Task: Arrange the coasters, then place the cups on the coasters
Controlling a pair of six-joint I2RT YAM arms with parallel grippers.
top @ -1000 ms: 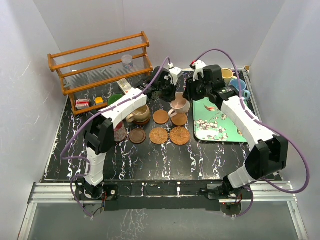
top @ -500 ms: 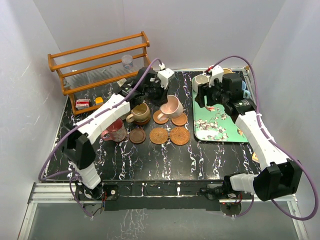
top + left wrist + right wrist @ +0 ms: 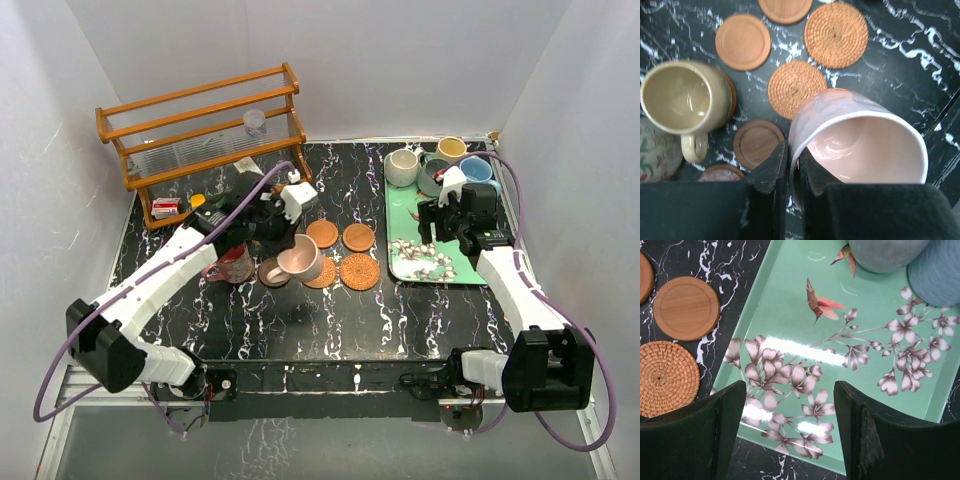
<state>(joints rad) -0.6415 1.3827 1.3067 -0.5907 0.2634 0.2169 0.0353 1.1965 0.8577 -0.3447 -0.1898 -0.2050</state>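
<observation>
Cup (image 3: 298,261) now above left wicker coaster (image 3: 796,86)

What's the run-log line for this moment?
left claw: shut on pink mug rim | right claw: open, empty, above green tray | tan mug: on coaster

Eight mugs (image 3: 403,165) can be counted, along with two wicker coasters (image 3: 836,34) and six wooden coasters (image 3: 742,41). There is one tray (image 3: 410,255), one wooden rack (image 3: 200,110) and one clear plastic cup (image 3: 255,122).
</observation>
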